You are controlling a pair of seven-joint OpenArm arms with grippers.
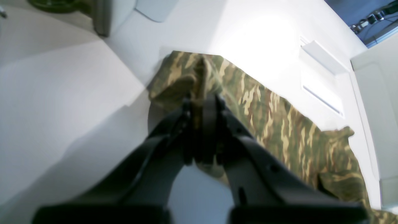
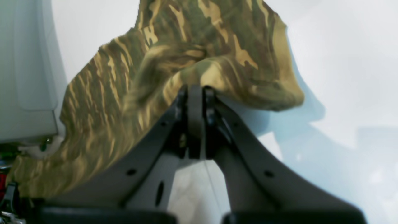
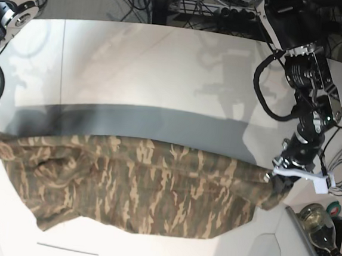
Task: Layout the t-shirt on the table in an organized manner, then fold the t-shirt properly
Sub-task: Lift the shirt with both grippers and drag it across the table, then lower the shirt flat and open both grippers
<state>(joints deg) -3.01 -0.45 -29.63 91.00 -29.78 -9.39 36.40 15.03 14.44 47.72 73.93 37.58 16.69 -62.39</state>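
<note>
Layout step: left gripper [image 1: 201, 102] and right gripper [image 2: 195, 93] each pinch the t-shirt [image 3: 136, 185], stretched above the table [image 3: 164, 73]; next, lower it flat.

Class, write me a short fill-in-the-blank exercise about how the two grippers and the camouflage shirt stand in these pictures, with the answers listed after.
1. The left gripper is shut on the ____.
2. The t-shirt is stretched between ____ grippers.
3. The right gripper pinches cloth printed in a ____ pattern.
4. Under the shirt lies a ____ table.

Answers: t-shirt; two; camouflage; white
</note>
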